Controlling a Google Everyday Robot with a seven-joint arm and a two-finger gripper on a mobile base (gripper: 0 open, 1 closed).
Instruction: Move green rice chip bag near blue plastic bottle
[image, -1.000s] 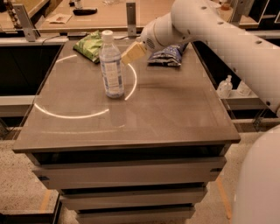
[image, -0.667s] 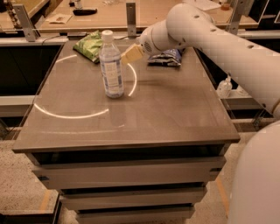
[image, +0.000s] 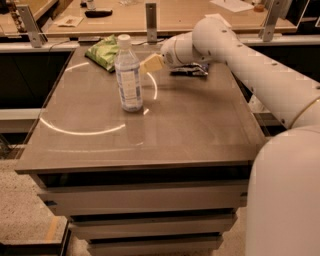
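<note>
Camera view, arm (image: 250, 65) stretched over table (image: 200, 130), gripper (image: 149, 64) near blue plastic bottle (image: 128, 75)

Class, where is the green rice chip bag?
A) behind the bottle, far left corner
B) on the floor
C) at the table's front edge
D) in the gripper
A: the green rice chip bag lies behind the blue plastic bottle at the table corner; the gripper hovers beside the bottle.
</note>
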